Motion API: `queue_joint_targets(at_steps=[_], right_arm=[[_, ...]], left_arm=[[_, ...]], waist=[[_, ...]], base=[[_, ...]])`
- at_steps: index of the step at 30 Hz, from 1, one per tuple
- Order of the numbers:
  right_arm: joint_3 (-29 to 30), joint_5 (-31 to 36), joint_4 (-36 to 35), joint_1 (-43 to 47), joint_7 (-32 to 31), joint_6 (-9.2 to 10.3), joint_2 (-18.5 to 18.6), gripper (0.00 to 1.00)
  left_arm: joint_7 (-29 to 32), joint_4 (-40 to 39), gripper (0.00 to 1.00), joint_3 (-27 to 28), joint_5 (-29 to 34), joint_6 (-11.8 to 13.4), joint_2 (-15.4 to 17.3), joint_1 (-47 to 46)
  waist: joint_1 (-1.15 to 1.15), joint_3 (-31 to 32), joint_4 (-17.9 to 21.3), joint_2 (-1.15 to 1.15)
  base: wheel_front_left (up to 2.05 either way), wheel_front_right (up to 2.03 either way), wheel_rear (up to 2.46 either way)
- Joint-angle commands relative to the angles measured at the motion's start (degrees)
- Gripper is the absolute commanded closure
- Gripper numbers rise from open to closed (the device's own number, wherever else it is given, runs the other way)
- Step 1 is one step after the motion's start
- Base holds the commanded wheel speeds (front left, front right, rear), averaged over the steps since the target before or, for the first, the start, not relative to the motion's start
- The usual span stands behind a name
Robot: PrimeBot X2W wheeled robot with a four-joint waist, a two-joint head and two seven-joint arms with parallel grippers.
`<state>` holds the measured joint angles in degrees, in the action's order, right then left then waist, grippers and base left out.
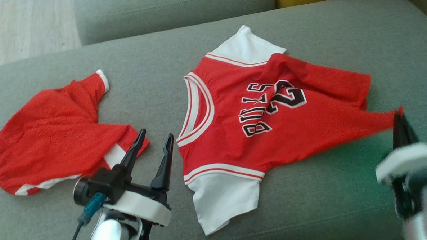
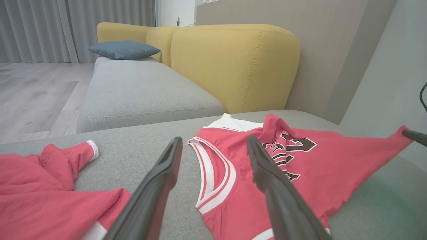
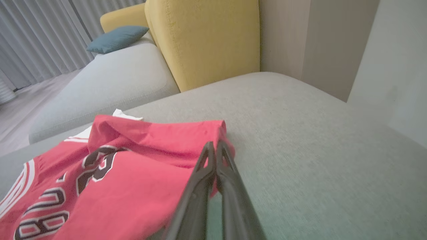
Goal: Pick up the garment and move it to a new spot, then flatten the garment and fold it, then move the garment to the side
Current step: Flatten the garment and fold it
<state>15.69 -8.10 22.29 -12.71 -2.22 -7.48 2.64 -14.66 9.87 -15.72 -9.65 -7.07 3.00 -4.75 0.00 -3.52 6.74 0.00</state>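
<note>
We have the red Bulls jersey [image 1: 257, 132] lying on the grey sofa seat [image 1: 303, 29], right of centre in the head view. Its lettering faces up and its white-trimmed neckline is turned towards our left side. One white sleeve [image 1: 246, 46] points to the far edge of the seat and the other [image 1: 220, 199] points towards us. A fold of red cloth lies across the upper part of the number. The hem corner on our right is drawn out into a taut point.

Our right gripper [image 1: 399, 117] is clenched on that corner. In the right wrist view its two dark fingers [image 3: 230, 186] meet at the tips with the red cloth [image 3: 133, 180] pinched between them. The left wrist view shows the same corner [image 2: 397, 136] stretched to a dark finger at the frame's right edge.

Our left gripper [image 1: 155, 135] hovers with its jaws spread wide and nothing between them, just beside the neckline.

A second red garment [image 1: 52, 134] with white trim lies crumpled on the seat to our left, apart from the jersey.

Beyond the seat we see a yellow backrest [image 2: 233, 63], a blue pillow [image 2: 124, 49], grey curtains [image 2: 50, 30] and a pale wood floor [image 1: 15, 27].
</note>
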Motion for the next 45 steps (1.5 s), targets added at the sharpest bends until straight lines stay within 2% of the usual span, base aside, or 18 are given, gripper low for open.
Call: queue_joint_targets(at_steps=[1, 5, 9, 10, 11, 18, 27, 30, 37, 41, 45], right_arm=[[-1.98, -0.8, -4.06, 0.24, -1.53, -0.01, 0.24, 1.0], [-2.02, -2.95, -11.15, 7.97, -8.46, -0.01, 0.23, 1.0], [-2.01, -3.25, -13.35, 13.53, -15.83, -0.01, 0.23, 1.0], [-1.65, -2.69, -13.88, 14.33, -16.74, -0.01, 0.23, 0.16], [-0.76, -2.07, -14.44, 14.76, -17.04, -0.01, 0.23, 0.0], [1.44, 1.26, -19.61, 11.62, -12.37, -0.01, 0.23, 0.0], [-4.63, 2.7, -23.87, 5.37, -1.56, -0.01, 0.23, 0.0], [-6.62, 3.89, -22.13, 4.78, 0.7, -0.01, 0.23, 0.0], [-9.14, 8.08, -16.59, 0.38, 1.65, -0.01, 0.23, 0.0], [-5.78, 12.09, -11.02, -5.37, -1.79, -0.01, 0.23, 0.0], [0.11, 16.52, -3.66, -11.32, -7.4, -0.01, 1.1, 0.0]], left_arm=[[-0.34, -1.91, 0.0, 2.32, 0.37, -0.08, -0.09, -0.78], [-0.34, -1.67, 0.0, 1.8, 0.05, -0.12, -0.11, -0.55], [-0.34, -1.25, 0.0, 1.13, -0.33, -0.14, -0.11, -0.26], [-0.34, -1.14, 0.0, 1.06, -0.4, -0.09, -0.12, -0.19], [-0.34, -1.06, 0.0, 1.0, -0.46, -0.07, -0.12, -0.14], [-0.34, -0.75, 0.0, 0.66, -0.47, 0.05, -0.12, 0.19], [-0.34, -1.54, 0.0, 0.7, -0.7, 0.27, -0.12, 0.22], [-0.34, -2.19, 0.0, 0.49, -1.06, 0.32, -0.12, -0.17], [-0.34, -2.69, 0.0, 0.32, -0.53, 0.31, -0.12, -1.6], [-0.34, -2.55, 0.0, 0.24, -0.35, 0.11, -0.12, -3.04], [-0.34, -2.22, 0.0, -0.71, -0.47, -0.07, -0.12, -4.42]], waist=[[0.0, 0.46, 0.49, 0.0], [0.0, 1.02, 0.38, 0.0], [0.0, 1.68, -0.47, 0.0], [0.0, 1.78, -0.71, 0.0], [0.0, 1.86, -0.96, 0.0], [0.0, 2.3, -2.33, 0.0], [0.0, 2.27, -3.37, 0.0], [0.0, 1.43, -4.11, 0.0], [0.0, -2.02, -5.75, 0.0], [0.0, -4.6, -7.28, 0.0], [0.0, -6.96, -9.2, 0.0]], base=[[0.0, 0.0, 0.0], [0.0, 0.0, 0.0], [0.0, 0.0, 0.0], [0.0, 0.0, 0.0], [0.0, 0.0, 0.0], [0.0, 0.0, 0.0], [0.0, 0.0, 0.0], [0.0, 0.0, 0.0], [0.0, 0.0, 0.0], [0.0, 0.0, 0.0], [0.0, 0.0, 0.0]])
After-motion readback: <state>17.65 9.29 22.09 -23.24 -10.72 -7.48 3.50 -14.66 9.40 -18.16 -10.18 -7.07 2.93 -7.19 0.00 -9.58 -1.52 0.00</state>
